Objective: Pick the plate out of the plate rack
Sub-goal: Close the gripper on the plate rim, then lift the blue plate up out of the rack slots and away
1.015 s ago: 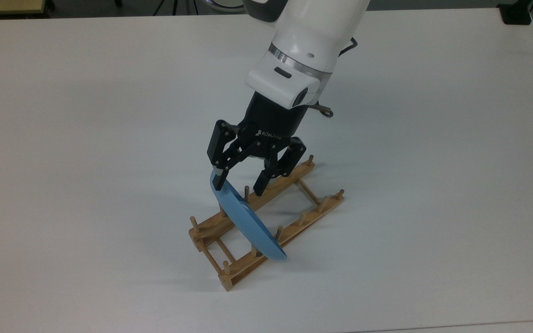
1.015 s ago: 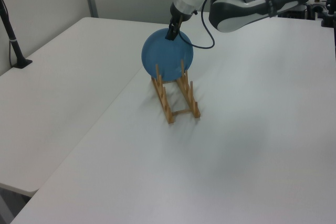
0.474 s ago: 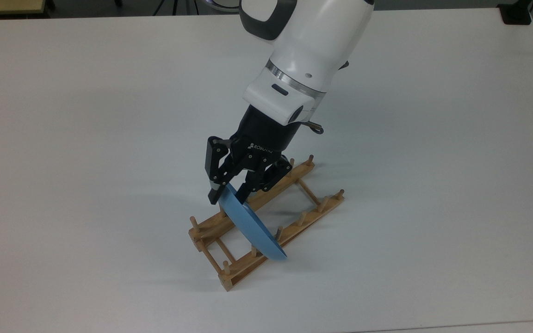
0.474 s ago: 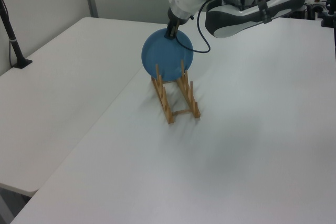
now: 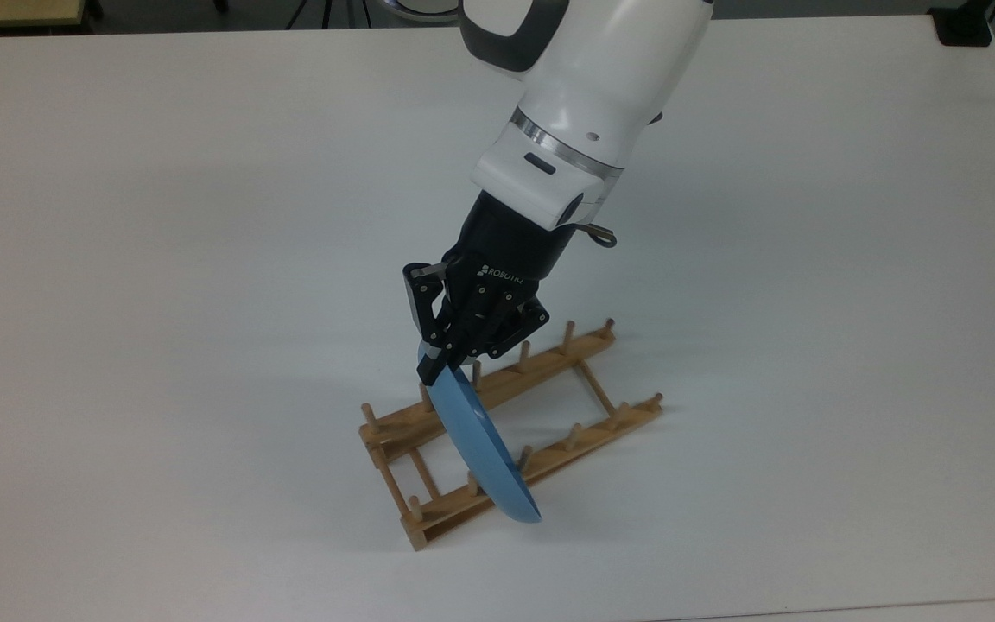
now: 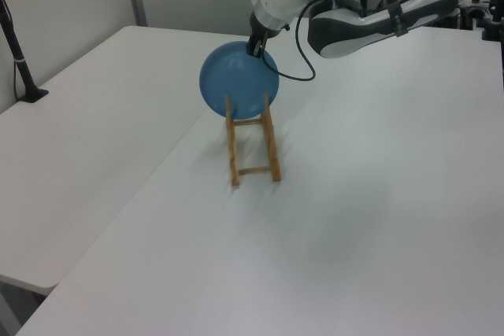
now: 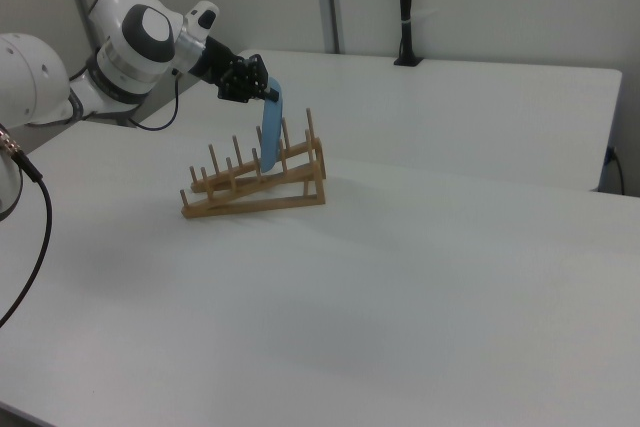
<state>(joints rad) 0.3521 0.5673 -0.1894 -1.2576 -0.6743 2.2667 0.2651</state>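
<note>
claw is clamping the top rim of the plate, pinching it edge-on so it can slide up out between the pegs. plate is hanging straight below the claw, standing near-upright, its lower part sitting down in the plate rack toward the top view's left end. in the top view the rack has shifted and turned on the desk, so it's likely snagging on the pegs.
</note>
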